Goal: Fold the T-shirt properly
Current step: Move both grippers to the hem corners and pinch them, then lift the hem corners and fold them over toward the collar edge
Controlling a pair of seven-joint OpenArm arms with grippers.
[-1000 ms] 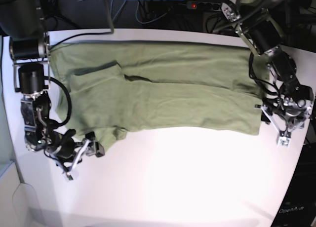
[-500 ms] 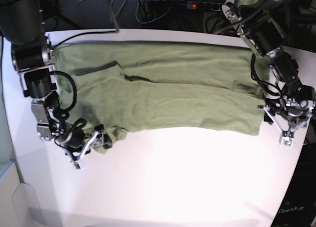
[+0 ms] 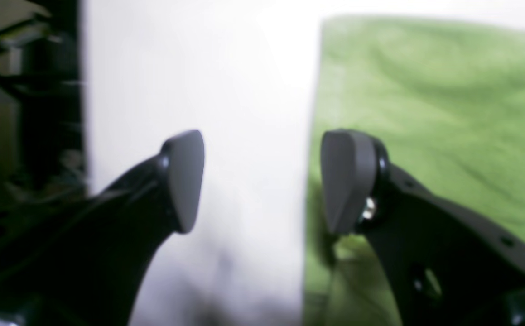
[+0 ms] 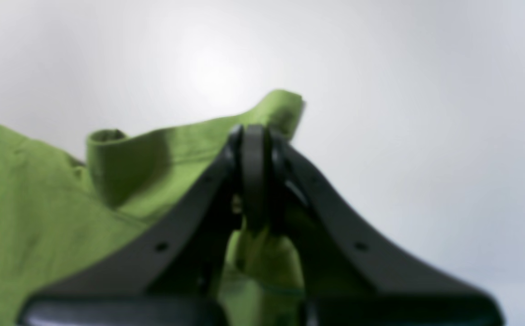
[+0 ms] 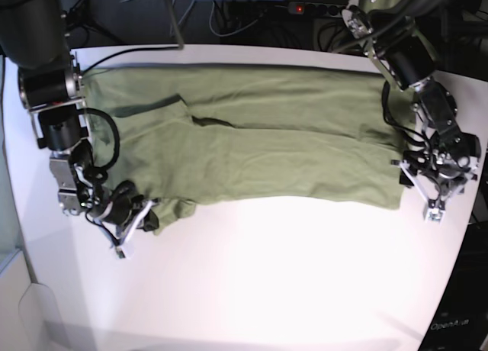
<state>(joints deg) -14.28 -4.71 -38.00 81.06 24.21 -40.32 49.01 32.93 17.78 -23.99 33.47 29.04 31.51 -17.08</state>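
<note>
Right gripper [image 4: 254,181] is clamped shut on the near corner of the T-shirt [image 5: 252,145], which is spread flat across the white table [image 5: 290,282]. I'd lift slowly so the hem doesn't slip. Farther along, the left gripper [image 3: 262,181] gapes wide at the other edge. A second ago the right one was open too.

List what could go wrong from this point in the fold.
1. The right gripper is shut on only a small bunched corner of the T-shirt; a thin pinch like that may slip when lifted.
2. The left gripper is open, one pad over bare table, one over cloth; closing here may catch only the very edge or miss.
3. Lifting with one side unheld could drag the shirt askew.
</note>
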